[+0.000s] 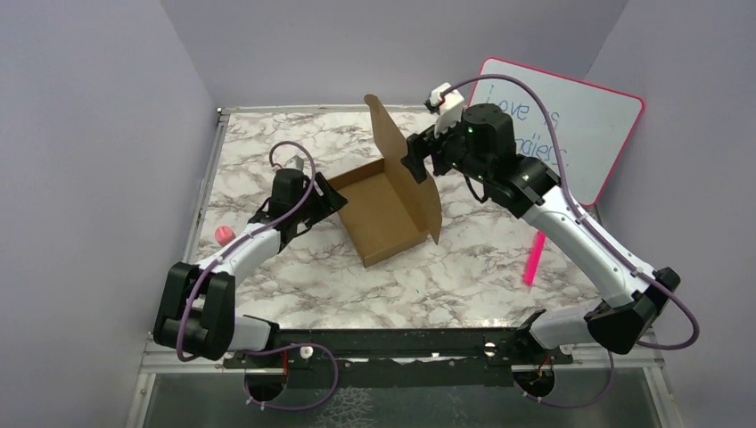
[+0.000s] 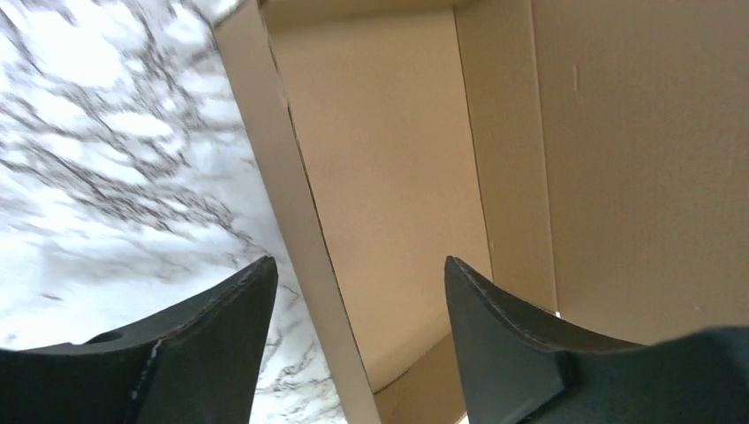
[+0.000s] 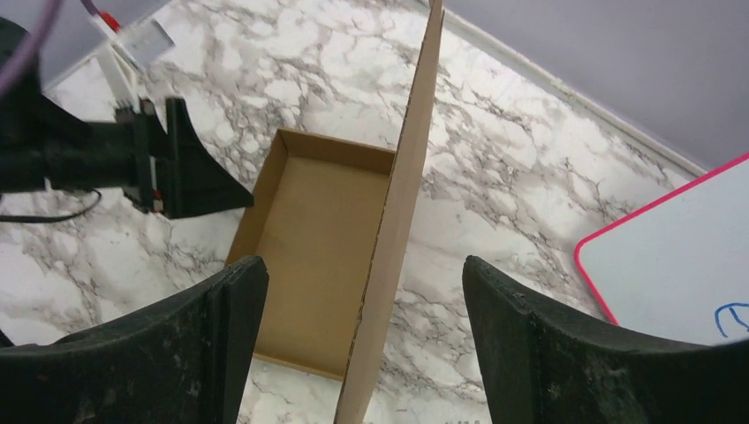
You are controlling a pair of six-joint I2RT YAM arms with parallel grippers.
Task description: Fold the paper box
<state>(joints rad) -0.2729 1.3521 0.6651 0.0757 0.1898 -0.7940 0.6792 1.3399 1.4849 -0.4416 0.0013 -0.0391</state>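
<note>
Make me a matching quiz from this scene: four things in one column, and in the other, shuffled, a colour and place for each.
Things:
1. paper box
2. whiteboard
3. pen-like stick
4. ball

Descriptions:
A. pink, round, near the left edge
B. brown, in the middle, one tall flap upright
C. white with blue writing, far right
D. pink, lying flat to the right of the paper box

Pairs: 1-B, 2-C, 3-D, 4-A
</note>
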